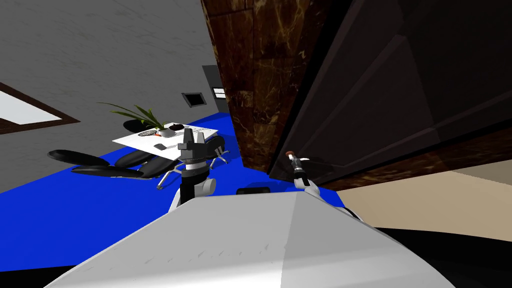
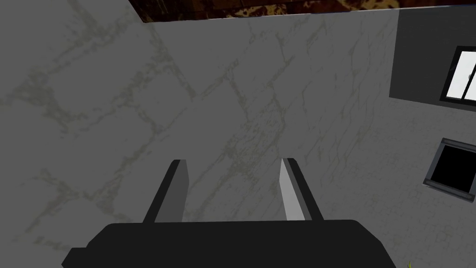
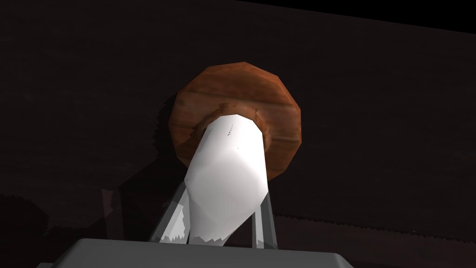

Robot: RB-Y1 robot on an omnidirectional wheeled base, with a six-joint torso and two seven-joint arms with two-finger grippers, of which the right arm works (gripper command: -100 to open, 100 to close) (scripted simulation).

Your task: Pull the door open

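You are at the grasp stage of the pull: your right gripper (image 3: 222, 197) is clenched on the white handle (image 3: 228, 172), its fingers (image 3: 266, 218) pressing the handle's two sides just short of the round brown plate (image 3: 279, 111) that seats it on the dark door (image 3: 381, 121). From the head camera the door (image 1: 400, 95) stands to your front right, and the right gripper (image 1: 298, 167) meets it close to the edge that runs along the brown marbled wall (image 1: 255, 75). I cannot tell from here whether the door has left its frame. Your left gripper (image 1: 192, 144) is raised in front of you on the left, well apart from the door, its fingers spread and holding nothing. What comes next, as I judge it, is the pull itself: draw the right hand back toward you along the door's swing rather than in a straight line, and keep the grip firm, since the handle looks smooth and the thin fingers could slide off its end. You stand close, so the base will likely have to back away; mind the white table (image 1: 150, 142) and the black chairs (image 1: 100, 167) on your left.
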